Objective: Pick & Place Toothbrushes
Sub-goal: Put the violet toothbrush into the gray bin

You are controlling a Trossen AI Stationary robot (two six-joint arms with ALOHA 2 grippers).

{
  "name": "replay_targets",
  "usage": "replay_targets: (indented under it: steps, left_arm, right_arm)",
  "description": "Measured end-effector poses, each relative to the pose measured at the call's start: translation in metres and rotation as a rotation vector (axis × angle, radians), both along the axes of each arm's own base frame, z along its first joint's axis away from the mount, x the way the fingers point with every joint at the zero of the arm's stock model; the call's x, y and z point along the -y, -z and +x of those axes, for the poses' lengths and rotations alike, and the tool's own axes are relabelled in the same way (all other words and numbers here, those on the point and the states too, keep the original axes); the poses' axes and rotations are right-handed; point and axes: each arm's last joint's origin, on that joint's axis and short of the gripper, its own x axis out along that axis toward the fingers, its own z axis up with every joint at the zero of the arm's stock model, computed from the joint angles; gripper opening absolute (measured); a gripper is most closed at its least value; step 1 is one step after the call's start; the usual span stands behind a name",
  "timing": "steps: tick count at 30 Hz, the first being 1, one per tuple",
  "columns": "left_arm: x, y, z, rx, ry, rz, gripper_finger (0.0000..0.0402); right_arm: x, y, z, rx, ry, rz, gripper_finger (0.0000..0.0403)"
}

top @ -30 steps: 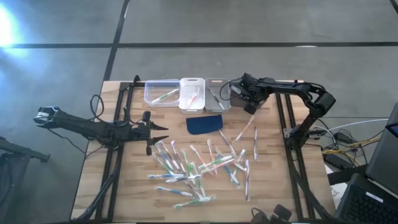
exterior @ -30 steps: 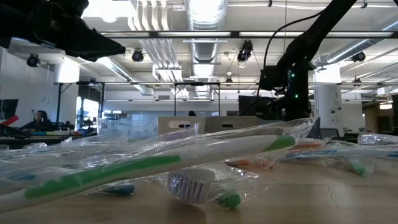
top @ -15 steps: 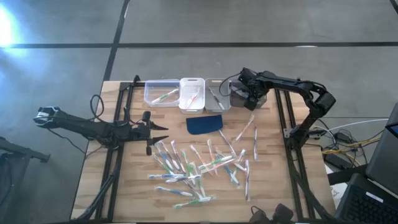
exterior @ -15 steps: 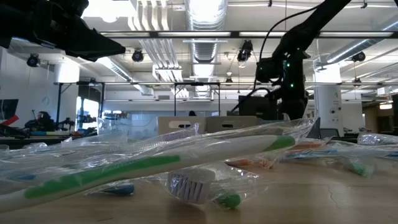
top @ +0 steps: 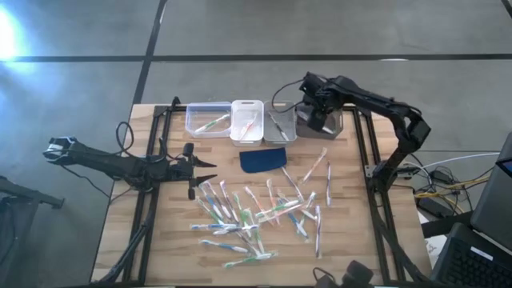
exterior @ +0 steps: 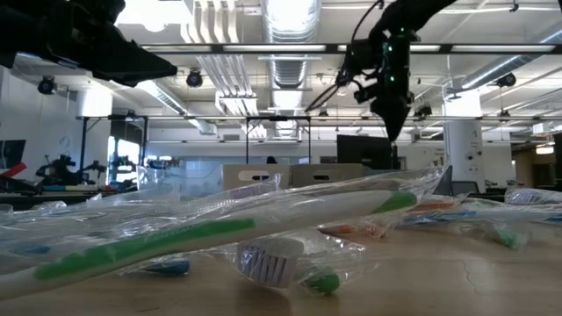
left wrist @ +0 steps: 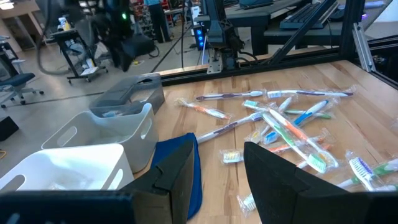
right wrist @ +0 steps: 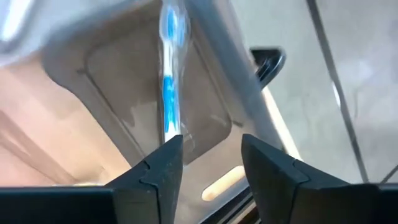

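Right gripper (right wrist: 208,171): fingers parted with a gap between them, nothing clamped; poised directly above the grey bin (top: 322,122) at the far right end of the bin row. Immediately below and ahead of its fingertips, inside that grey bin (right wrist: 155,93): one blue-accented toothbrush (right wrist: 169,74) in clear wrap, lying lengthwise on the bin floor, its near end just at the left finger's tip; contact cannot be told. Beside the gripper toward the table's centre: second grey bin (top: 279,120) holding a thin brush. Next along: white bin (top: 247,120) with an orange-accented brush. Farthest in the row: clear bin (top: 206,120) with a green-accented brush. Nearer the table's front than the gripper: dark blue pad (top: 264,159) just beside the bins; beyond it, the loose toothbrushes (top: 256,212) scattered over the wooden table (top: 160,240), well apart from the right gripper. Left gripper (top: 210,172): waiting well up at the heap's left edge, fingers (left wrist: 180,180) parted and empty, brushes lying just ahead of them.
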Motion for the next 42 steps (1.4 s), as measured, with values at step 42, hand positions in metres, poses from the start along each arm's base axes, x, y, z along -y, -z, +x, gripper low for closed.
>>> replay_targets:
  steps: [42]
  left_arm:
    - [0.000,-0.010,0.001,0.087,0.010,0.131,0.0147]
  right_arm:
    - [-0.140,-0.095,0.005,0.126,-0.039,0.030,0.0008]
